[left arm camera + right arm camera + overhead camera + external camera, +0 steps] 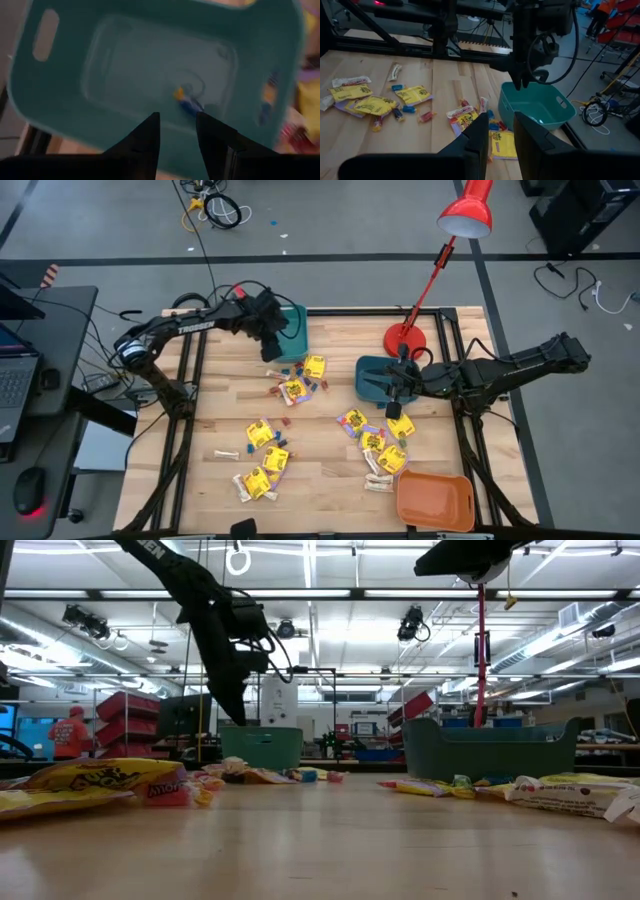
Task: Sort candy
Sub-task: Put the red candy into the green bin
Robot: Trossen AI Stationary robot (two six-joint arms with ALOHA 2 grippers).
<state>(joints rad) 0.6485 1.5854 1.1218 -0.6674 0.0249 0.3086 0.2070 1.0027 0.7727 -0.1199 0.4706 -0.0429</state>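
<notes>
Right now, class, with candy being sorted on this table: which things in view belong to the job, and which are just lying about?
Belongs to the job:
candy scattered on the table
small blue piece inside the left teal bin
right teal bin
orange bin
left gripper, right gripper

Just lying about:
red lamp
laptop
floor cables

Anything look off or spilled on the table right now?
Nothing damaged. Candy lies scattered loose across the table, as expected mid-sort. The left gripper hovers open over the teal bin, which holds one small blue-and-yellow piece. The orange bin looks empty.
</notes>
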